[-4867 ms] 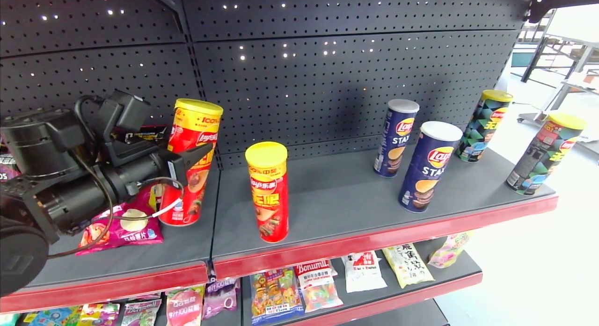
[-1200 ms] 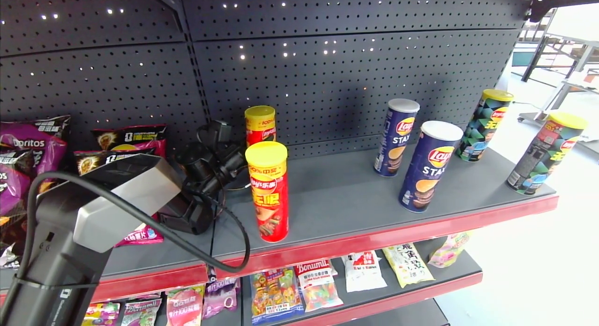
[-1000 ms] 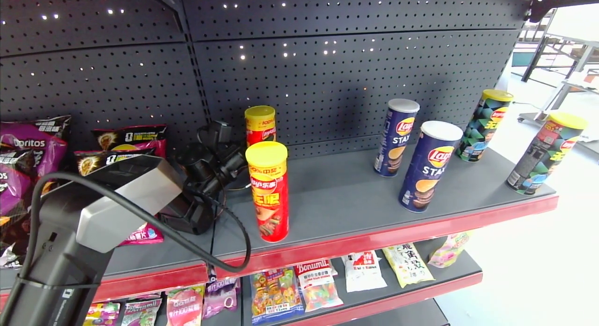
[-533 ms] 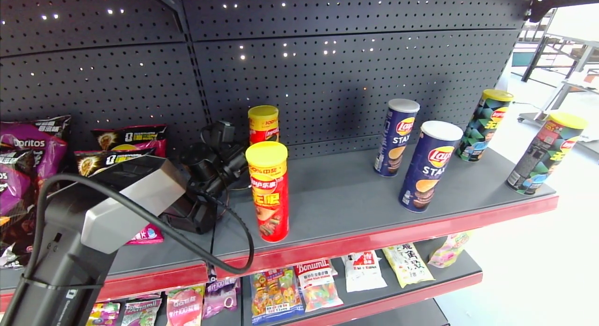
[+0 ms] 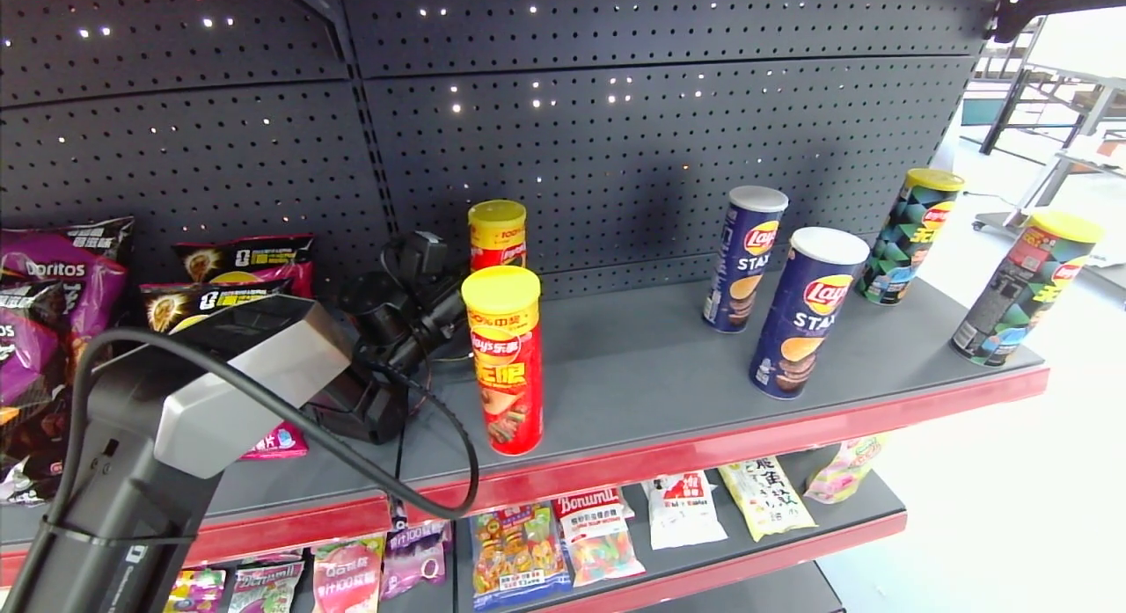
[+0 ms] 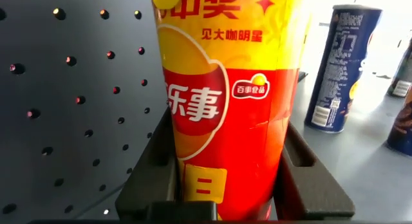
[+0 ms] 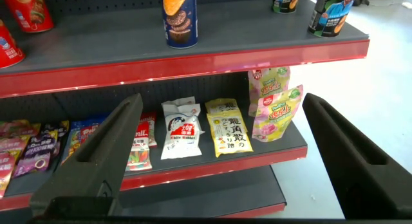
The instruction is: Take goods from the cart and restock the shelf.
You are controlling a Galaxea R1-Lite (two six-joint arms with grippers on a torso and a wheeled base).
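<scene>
A red chip can with a yellow lid stands upright at the back of the grey shelf, close to the pegboard. My left gripper is shut on it, one black finger on each side of the can. The can's base is hidden, so I cannot tell whether it touches the shelf. A matching red can stands just in front of it, near the red front edge. My right gripper is open and holds nothing, low down facing the lower shelf.
To the right stand two blue cans and two dark patterned cans. Chip bags fill the shelf's left end. Snack packets lie on the lower shelf. Bare shelf lies between the red and blue cans.
My left arm has carried the red can from the left front to the back of the shelf. Over the last second it edged slightly right.
</scene>
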